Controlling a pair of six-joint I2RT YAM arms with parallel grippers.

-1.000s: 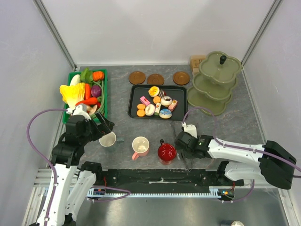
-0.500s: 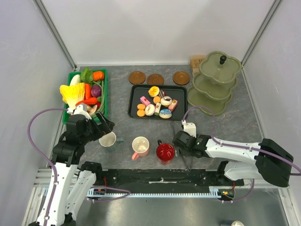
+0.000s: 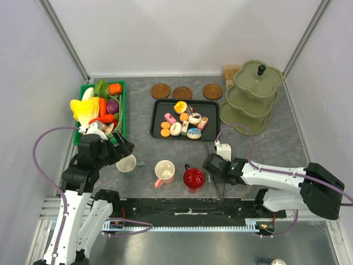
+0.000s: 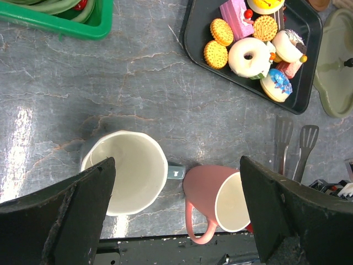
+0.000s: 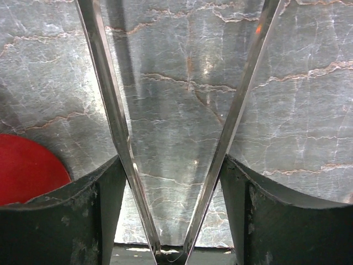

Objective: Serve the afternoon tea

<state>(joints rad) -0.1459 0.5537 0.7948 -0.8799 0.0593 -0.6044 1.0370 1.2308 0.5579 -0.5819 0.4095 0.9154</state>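
A: L side first?

B: Green basket (image 3: 84,91) w/ toy veg sits at 10 o'clock on the surface. My left jaws hang over the near L corner, approx 8 o'clock, wide apart w/ nothing btwn them. The whitish mug (image 4: 124,171) stands mouth-up below. One finger overlaps its rim in the wrist view, but I can't tell if it touches.

A: Other mugs?

B: Pink mug (image 3: 165,171) is at 3 o'clock of the whitish mug, near it, handle toward 7 o'clock. Red mug (image 3: 194,178) is at 3 o'clock of the pink one, by the front edge. All 3 stand on the surface.

A: Cakes?

B: Toy cakes (image 3: 185,126), biscuits & pastries lie on the black tray (image 3: 157,110), at 12 o'clock of the pink mug. 3 brown coasters (image 3: 182,93) sit in a row at 12 o'clock of the tray.

A: R side?

B: My right jaws sit low at 3 o'clock of the red mug. They're closed in on the metal tongs (image 5: 105,83), one tong arm against each finger, hinge end toward me. Can't tell if the tongs are off the surface. Green tiered stand (image 3: 251,96) is at 2 o'clock, well apart from the mugs.
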